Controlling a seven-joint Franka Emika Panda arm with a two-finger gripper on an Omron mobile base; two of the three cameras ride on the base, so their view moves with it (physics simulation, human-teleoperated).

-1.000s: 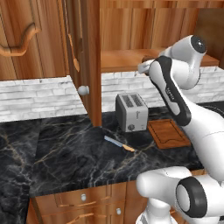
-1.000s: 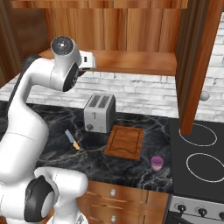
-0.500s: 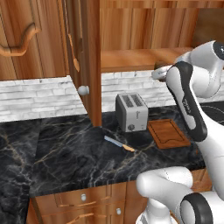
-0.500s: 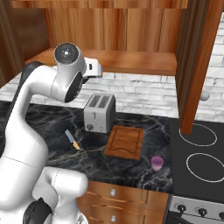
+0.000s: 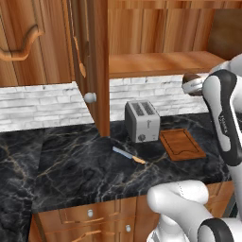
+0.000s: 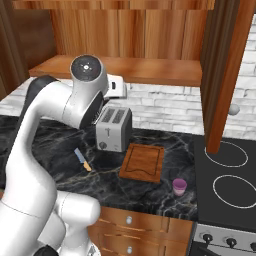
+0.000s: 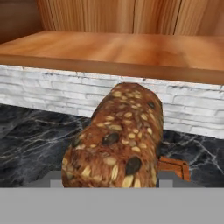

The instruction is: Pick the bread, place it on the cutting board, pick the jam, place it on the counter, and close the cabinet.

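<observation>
- Hand view: my claw (image 7: 109, 183) is clamped on the bread (image 7: 118, 140), loaf's long axis running straight out from it.
- Right base view: the cutting board (image 6: 144, 162) lies on the table, below and right of the claw, beside the toaster (image 6: 114, 129).

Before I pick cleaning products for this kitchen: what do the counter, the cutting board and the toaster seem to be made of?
The counter looks like polished black marble: pale golden veins. The cutting board looks like reddish-brown wood with a matte finish: a darker groove runs near its edge. The toaster looks like brushed grey metal, though painted plastic can't be excluded.
</observation>
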